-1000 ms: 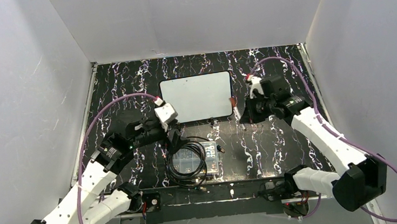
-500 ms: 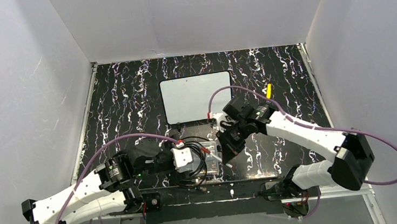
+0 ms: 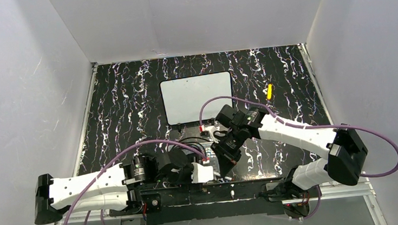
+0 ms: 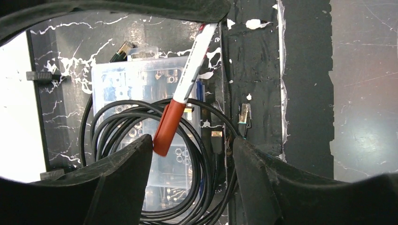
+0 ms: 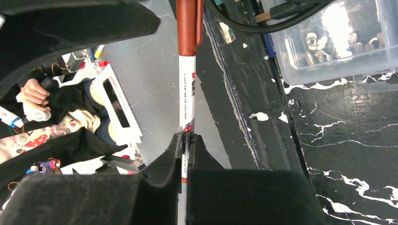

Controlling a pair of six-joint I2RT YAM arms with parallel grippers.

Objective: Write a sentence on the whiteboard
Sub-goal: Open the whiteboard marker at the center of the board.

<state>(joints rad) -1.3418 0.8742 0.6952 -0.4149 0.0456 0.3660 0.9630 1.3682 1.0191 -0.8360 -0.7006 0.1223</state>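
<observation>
Right gripper [image 5: 187, 140] is clamped on the marker [image 5: 187, 93] by its white barrel. The red cap [image 4: 168, 124] pokes between the left gripper [image 4: 190, 150] jaws, which stand apart (over the box [image 4: 141, 79] with the cable). The whiteboard [image 3: 195, 96] sits mid-back of the table, well apart from both.

Stretched low and flat, the left arm [image 3: 89, 187]; left pincer [image 4: 192, 150] jaws apart, clear gap between fingers. Bent at the elbow, the right arm [image 3: 296, 134], wrist angled down. The right pincer [image 5: 185, 140] is clamped tight on a marker [image 5: 187, 93] barrel, capped end sticking out ahead of its fingertips. The two pincers are close together.
</observation>
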